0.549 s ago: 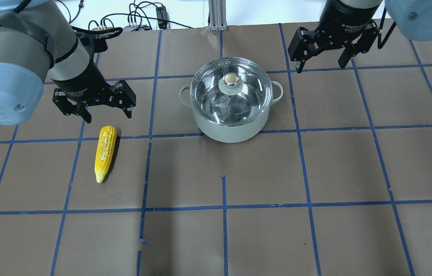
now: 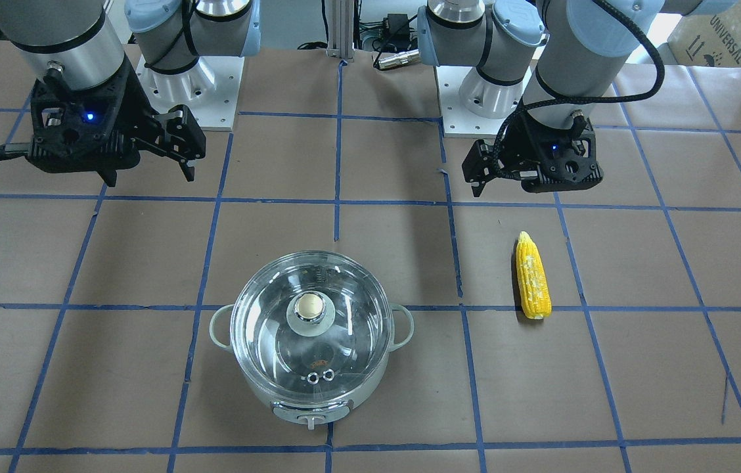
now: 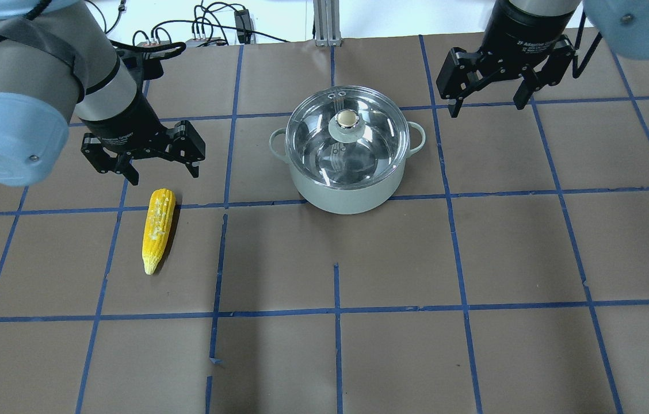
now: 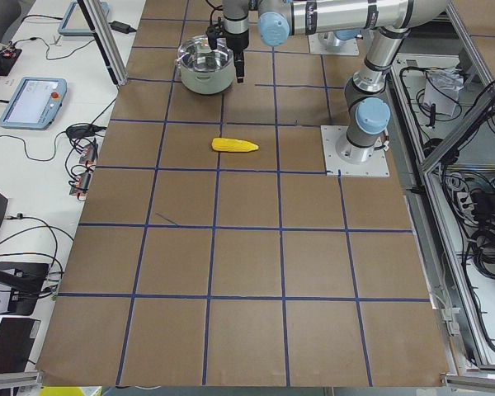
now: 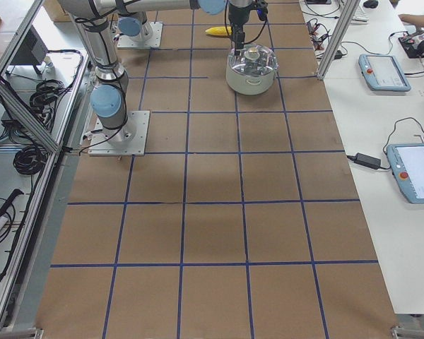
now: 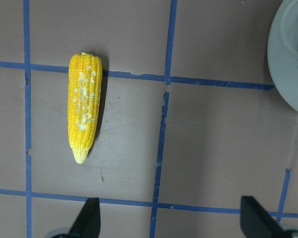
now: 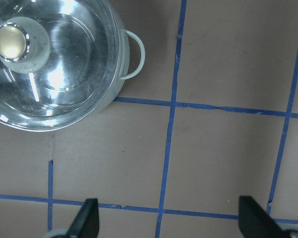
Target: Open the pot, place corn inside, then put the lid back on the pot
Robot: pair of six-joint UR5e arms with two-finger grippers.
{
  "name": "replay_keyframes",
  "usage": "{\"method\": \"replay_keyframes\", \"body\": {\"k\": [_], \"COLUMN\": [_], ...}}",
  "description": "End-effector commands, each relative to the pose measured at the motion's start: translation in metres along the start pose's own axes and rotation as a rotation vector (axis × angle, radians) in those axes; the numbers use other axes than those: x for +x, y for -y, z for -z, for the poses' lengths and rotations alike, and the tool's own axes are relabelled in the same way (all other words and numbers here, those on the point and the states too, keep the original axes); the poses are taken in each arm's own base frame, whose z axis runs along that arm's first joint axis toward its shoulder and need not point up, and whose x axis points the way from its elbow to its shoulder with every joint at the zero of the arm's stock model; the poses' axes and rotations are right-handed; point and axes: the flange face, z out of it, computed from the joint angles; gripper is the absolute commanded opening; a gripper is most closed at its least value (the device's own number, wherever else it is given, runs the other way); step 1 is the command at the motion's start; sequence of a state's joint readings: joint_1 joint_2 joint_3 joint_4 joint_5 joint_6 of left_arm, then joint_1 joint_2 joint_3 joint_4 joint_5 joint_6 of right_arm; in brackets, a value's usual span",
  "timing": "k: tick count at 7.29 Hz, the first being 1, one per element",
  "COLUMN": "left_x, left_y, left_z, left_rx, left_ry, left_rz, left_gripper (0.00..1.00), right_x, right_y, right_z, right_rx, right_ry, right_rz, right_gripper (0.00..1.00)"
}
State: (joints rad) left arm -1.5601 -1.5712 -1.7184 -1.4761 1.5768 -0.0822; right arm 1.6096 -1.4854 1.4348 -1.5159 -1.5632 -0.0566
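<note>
The pale grey-white pot (image 3: 347, 195) stands at the table's middle back. The clear glass lid (image 3: 370, 146) sits on it, its pale knob (image 3: 347, 119) at centre. The yellow corn (image 3: 157, 229) lies flat on the table to the pot's left, tapered end toward the front. My left gripper (image 3: 163, 172) is open and empty, hovering just behind the corn's blunt end. The left wrist view shows the corn (image 6: 84, 114) ahead of the open fingertips (image 6: 88, 218). My right gripper (image 3: 488, 106) is open and empty, above the table to the right of and behind the pot. The right wrist view shows the lid (image 7: 64, 74).
Brown paper with a blue tape grid (image 3: 336, 310) covers the table. Cables and a power brick (image 3: 241, 23) lie past the back edge. The arm bases (image 2: 180, 85) stand on plates at the robot's side.
Both arms have shifted slightly: the right gripper a little to the right and toward the front, the left gripper barely. Corn, pot and lid have not moved.
</note>
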Motion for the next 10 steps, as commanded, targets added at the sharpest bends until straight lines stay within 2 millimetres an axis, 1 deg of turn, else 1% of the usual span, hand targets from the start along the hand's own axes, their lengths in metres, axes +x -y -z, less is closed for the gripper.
{"method": "replay_keyframes", "body": {"k": [1,2,3,4,5,6,7,8,9,10], "left_x": [-0.004,-0.024,-0.061,-0.104,-0.129,-0.13,-0.131,-0.13,-0.132,-0.133], "left_y": [0.003,0.004,0.012,0.019,0.024,0.03,0.045,0.049,0.051,0.053], "left_z": [-0.018,-0.04,-0.059,-0.082,-0.107,-0.137,-0.164,-0.175,-0.18,-0.185], "left_rx": [-0.043,-0.069,-0.028,0.007,0.039,0.043,0.063,0.057,0.054,0.051], "left_ry": [0.004,-0.008,-0.014,-0.015,-0.014,-0.016,-0.012,-0.014,-0.014,-0.015], "left_rz": [-0.035,-0.099,-0.098,-0.127,-0.143,-0.147,-0.144,-0.142,-0.142,-0.142], "left_gripper": [1.0,1.0,1.0,1.0,1.0,1.0,1.0,1.0,1.0,1.0], "right_x": [-0.01,-0.044,-0.086,-0.101,-0.129,-0.152,-0.155,-0.159,-0.162,-0.169], "right_y": [0.029,0.044,0.063,0.087,0.095,0.103,0.117,0.118,0.125,0.122], "right_z": [-0.018,-0.033,-0.047,-0.07,-0.09,-0.11,-0.13,-0.132,-0.15,-0.155], "right_rx": [0.027,0.02,0.078,0.07,0.047,0.053,0.073,0.082,0.082,0.073], "right_ry": [0.014,0.012,0.016,0.026,0.025,0.029,0.037,0.038,0.04,0.046], "right_rz": [-0.102,-0.086,-0.052,-0.118,-0.168,-0.195,-0.201,-0.201,-0.212,-0.204], "right_gripper": [0.99,0.99,0.99,0.99,0.99,0.98,0.99,0.98,0.98,0.98]}}
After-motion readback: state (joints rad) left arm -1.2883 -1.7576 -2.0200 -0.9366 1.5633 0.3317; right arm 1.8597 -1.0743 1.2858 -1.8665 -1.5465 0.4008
